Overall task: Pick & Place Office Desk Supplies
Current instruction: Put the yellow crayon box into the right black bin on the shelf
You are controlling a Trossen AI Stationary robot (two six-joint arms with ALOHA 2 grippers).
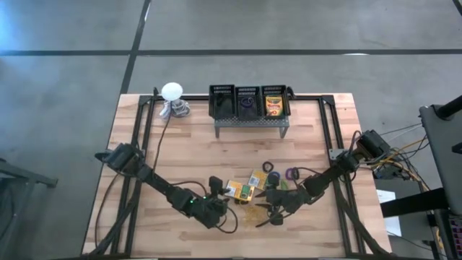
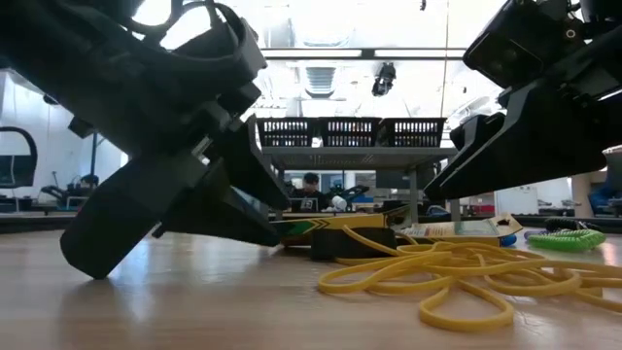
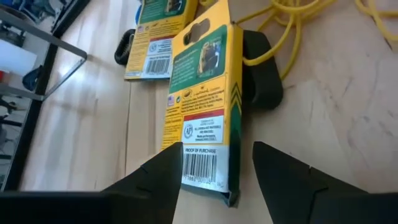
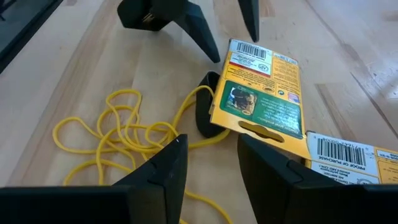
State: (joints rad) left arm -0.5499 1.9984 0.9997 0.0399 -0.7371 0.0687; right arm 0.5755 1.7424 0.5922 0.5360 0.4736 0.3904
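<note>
A yellow-and-green crayon box (image 3: 202,93) lies tilted, its hanger end propped on a black clip (image 3: 264,74) and its barcode end on the table. My left gripper (image 3: 214,168) is open, with its fingers on either side of that barcode end. A second crayon box (image 4: 348,152) lies flat just beyond. A tangle of yellow rubber bands (image 4: 118,134) lies on the wood. My right gripper (image 4: 214,180) hovers open over their edge, nothing between its fingers. Both grippers meet near the table's front middle (image 1: 245,198). My left gripper stands astride the crayon box's barcode end (image 3: 200,167), coming in slanting down from the table's left. One finger (image 3: 165,177) lies right at the box's long edge; I cannot tell whether it touches. The other finger (image 3: 286,177) stands clear of the box.
A grey stand (image 1: 249,124) at the far edge carries three black baskets (image 1: 247,101), the right one holding a crayon box (image 1: 273,106). A white ball-shaped object (image 1: 172,90) sits at the far left. Purple, black and green rings (image 1: 281,173) lie behind the boxes.
</note>
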